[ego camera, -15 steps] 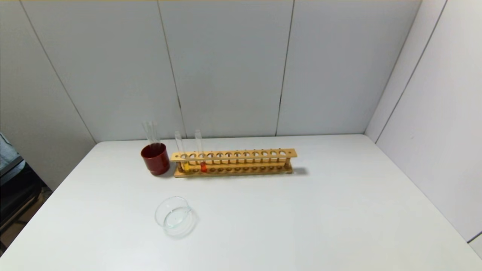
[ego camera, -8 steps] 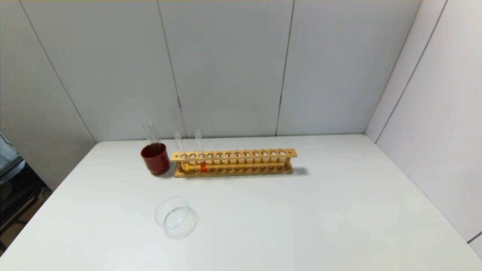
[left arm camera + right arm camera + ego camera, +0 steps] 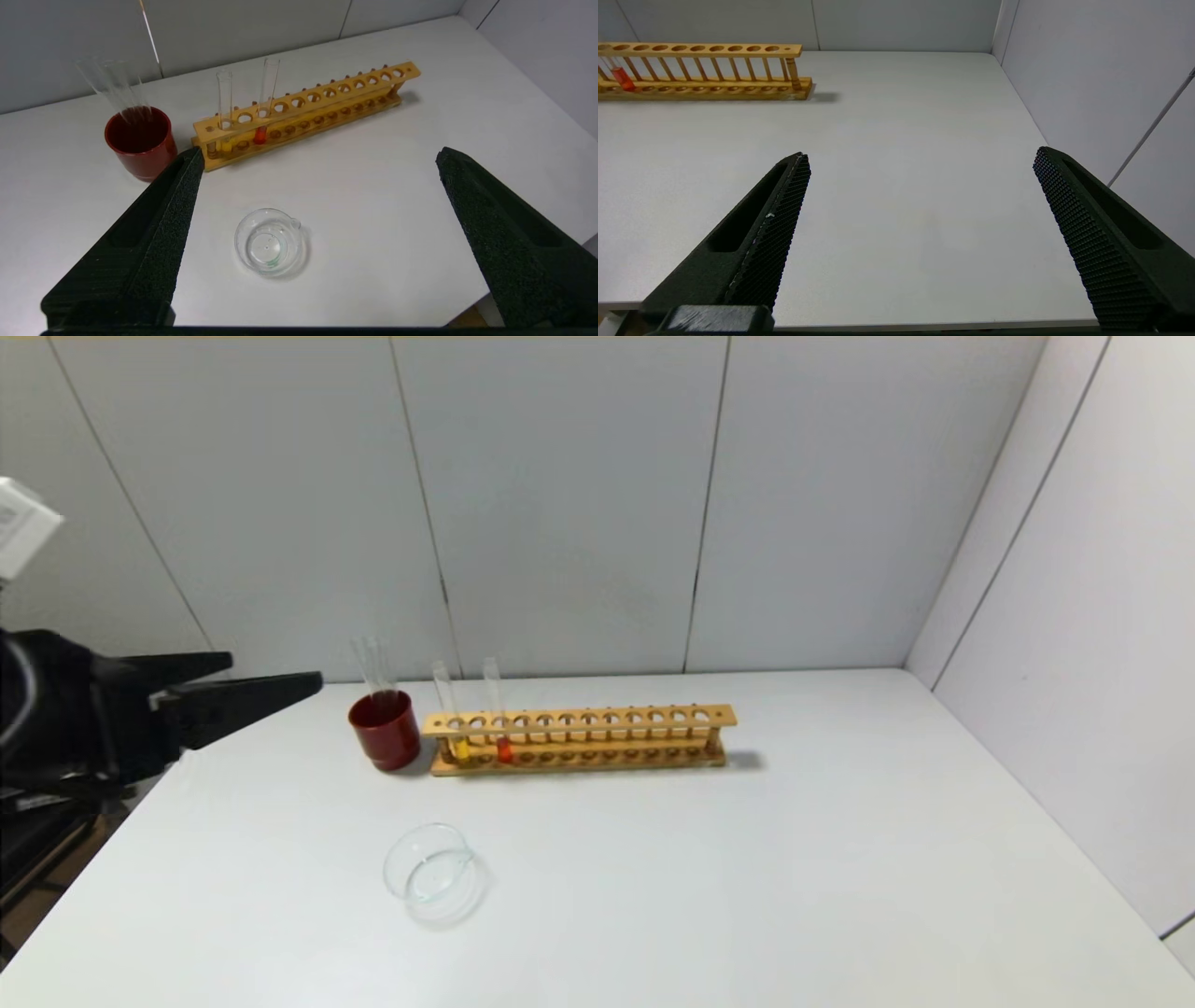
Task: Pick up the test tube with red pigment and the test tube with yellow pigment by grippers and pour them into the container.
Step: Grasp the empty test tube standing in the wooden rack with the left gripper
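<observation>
Hovering at the left edge of the head view, the left gripper hangs above the table's left side, its fingers spread wide with nothing between them. Pointing toward the middle of the frame, it sits just left of the dark red cup, well clear of it. Two colourless tubes lean out of that cup. Immediately right of the cup stands the wooden rack, running across the centre of the frame. At its left end the test tube with yellow pigment stands upright in the rack, and a couple of holes along, the test tube with red pigment stands upright too. Lower in the frame, below the rack's left end, the container rests alone on the white table, apart from everything else. From the left wrist view, the dish sits between the two parted fingers. Over on the right wrist view, the right gripper is spread wide as well, holding nothing, above bare table, with the rack's right end off in the upper left of that frame.
</observation>
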